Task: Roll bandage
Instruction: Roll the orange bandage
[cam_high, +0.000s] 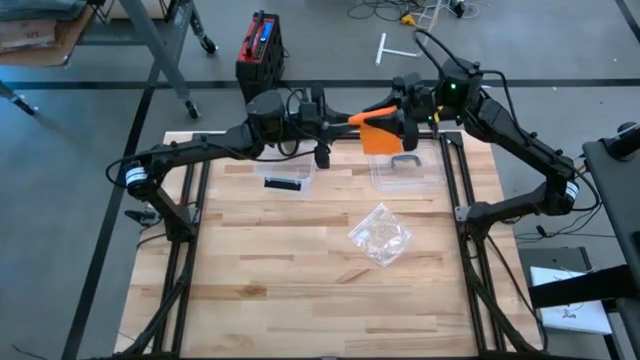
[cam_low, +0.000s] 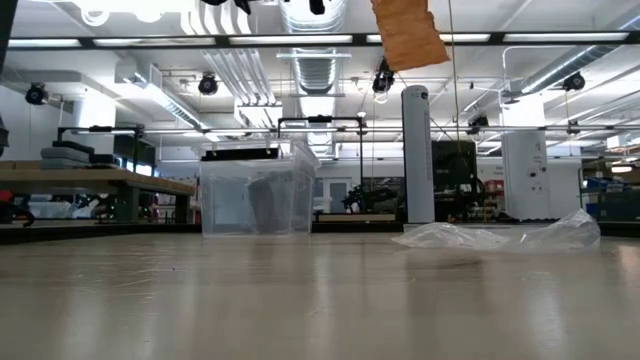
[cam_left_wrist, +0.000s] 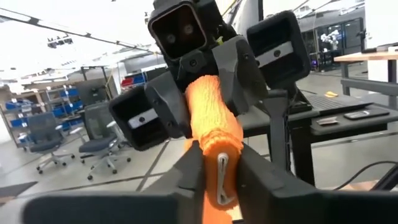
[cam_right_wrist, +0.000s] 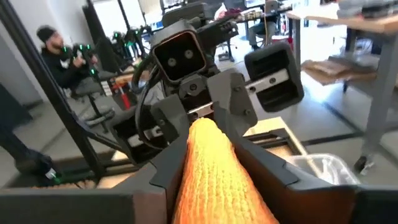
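Observation:
An orange bandage roll (cam_high: 362, 117) is held in the air over the table's far middle, between my two grippers, which face each other. My left gripper (cam_high: 345, 121) is shut on the roll's left end and my right gripper (cam_high: 392, 111) on its right end. A loose orange tail (cam_high: 380, 138) hangs down from the roll; in the low view the tail (cam_low: 408, 35) dangles high above the tabletop. A pale clip (cam_left_wrist: 222, 180) sits on the roll's end between my left fingers. My left gripper (cam_left_wrist: 219, 158) pinches the roll's left end (cam_left_wrist: 214, 146) between its two fingers, coming level from the table's left and lying along the roll. The roll is lifted clear. My right gripper (cam_right_wrist: 208, 143) pinches the roll's right end (cam_right_wrist: 211, 168) between its two fingers, level from the table's right, along the roll.
A clear plastic box and a flat clear lid are at the table's far middle below the grippers. A crumpled clear bag (cam_high: 380, 235) lies at the centre. A person (cam_right_wrist: 56, 50) sits in the room behind the table.

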